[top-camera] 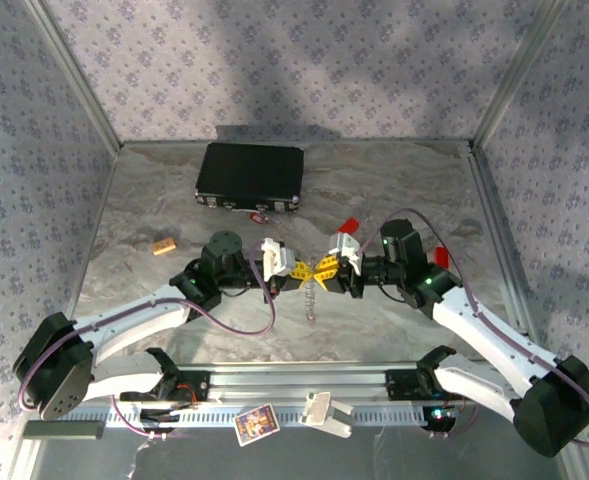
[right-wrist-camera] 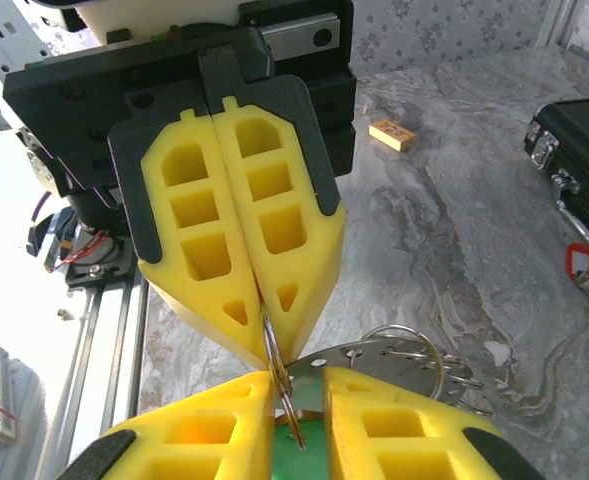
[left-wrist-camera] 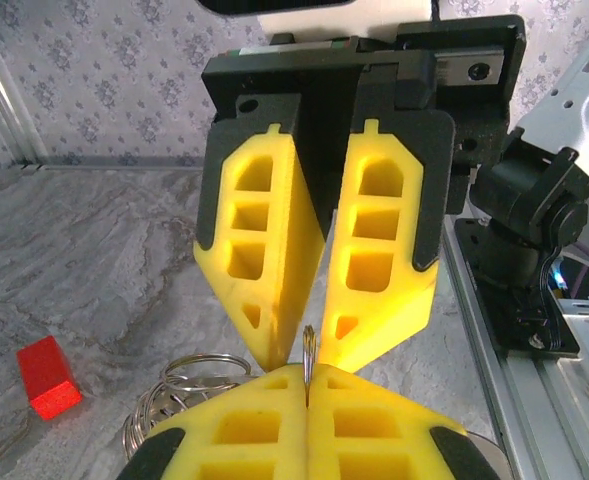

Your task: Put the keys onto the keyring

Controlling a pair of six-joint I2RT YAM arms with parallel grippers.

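Both grippers meet tip to tip above the middle of the table. My left gripper [top-camera: 302, 270] [left-wrist-camera: 307, 390] is shut on a thin silver ring of the keyring [left-wrist-camera: 308, 350] [right-wrist-camera: 277, 360], which stands on edge between its fingers. The rest of the keyring [top-camera: 312, 302], a holed metal plate [right-wrist-camera: 394, 352] with several loose rings [left-wrist-camera: 189, 372], hangs below. My right gripper [top-camera: 324, 270] [right-wrist-camera: 296, 388] faces it with a narrow gap between its fingers. Through that gap the green key [right-wrist-camera: 319, 462] shows, with the ring crossing in front of it. The red key [right-wrist-camera: 582, 265] lies by the black case.
The black case [top-camera: 249, 178] [right-wrist-camera: 586, 140] lies at the back of the table. A red block [top-camera: 351, 224] [left-wrist-camera: 49, 377] sits behind the right gripper. A small wooden block [top-camera: 164, 245] [right-wrist-camera: 392, 134] lies at the left. The metal rail [top-camera: 304, 380] runs along the near edge.
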